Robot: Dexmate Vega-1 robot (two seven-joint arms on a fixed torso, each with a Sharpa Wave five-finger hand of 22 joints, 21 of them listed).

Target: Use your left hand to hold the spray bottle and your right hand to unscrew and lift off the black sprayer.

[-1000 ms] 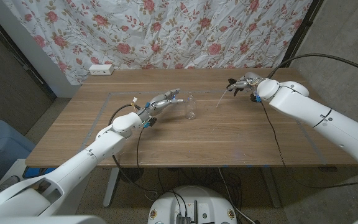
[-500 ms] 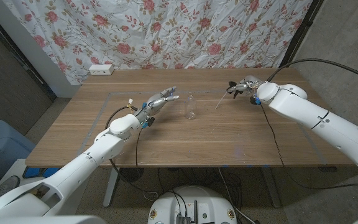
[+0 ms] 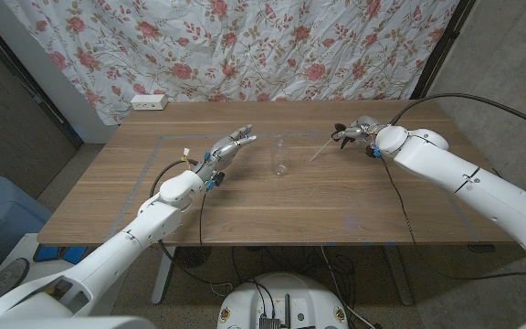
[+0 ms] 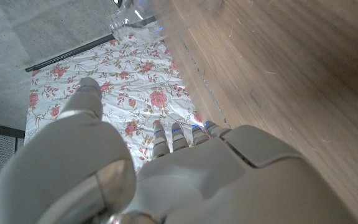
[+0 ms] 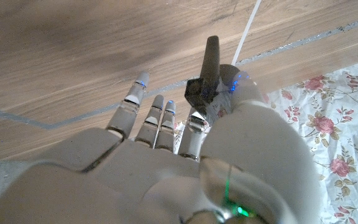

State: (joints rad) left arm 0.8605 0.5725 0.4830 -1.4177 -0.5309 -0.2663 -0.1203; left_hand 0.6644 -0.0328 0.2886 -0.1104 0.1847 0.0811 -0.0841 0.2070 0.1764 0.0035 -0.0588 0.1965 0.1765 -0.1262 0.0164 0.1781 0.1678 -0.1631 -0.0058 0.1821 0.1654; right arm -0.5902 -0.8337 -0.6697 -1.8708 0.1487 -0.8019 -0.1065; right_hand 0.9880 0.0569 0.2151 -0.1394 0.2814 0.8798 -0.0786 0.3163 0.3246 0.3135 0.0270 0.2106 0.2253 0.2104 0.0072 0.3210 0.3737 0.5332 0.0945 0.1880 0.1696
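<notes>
Wooden table (image 3: 245,201) with a floral curtain (image 3: 245,46) behind it and a white power strip (image 3: 149,102) at its far left edge. Clear, cylindrical spray bottle (image 3: 282,157), capless, upright mid-table; its outline is faint. Left hand (image 3: 226,148) near the bottle, apart from it, fingers spread, holding nothing. Right hand (image 3: 354,130), well right of the bottle, pinches the black sprayer (image 5: 206,78), whose thin white tube (image 3: 319,151) slants toward the tabletop.

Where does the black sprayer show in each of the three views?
Head view: the black sprayer is held by the right hand over the table's right half, its white tube slanting down.
Right wrist view: the sprayer sticks out beyond the fingers.
Left wrist view: I cannot find it.
Shared landmark: the floral curtain.
</notes>
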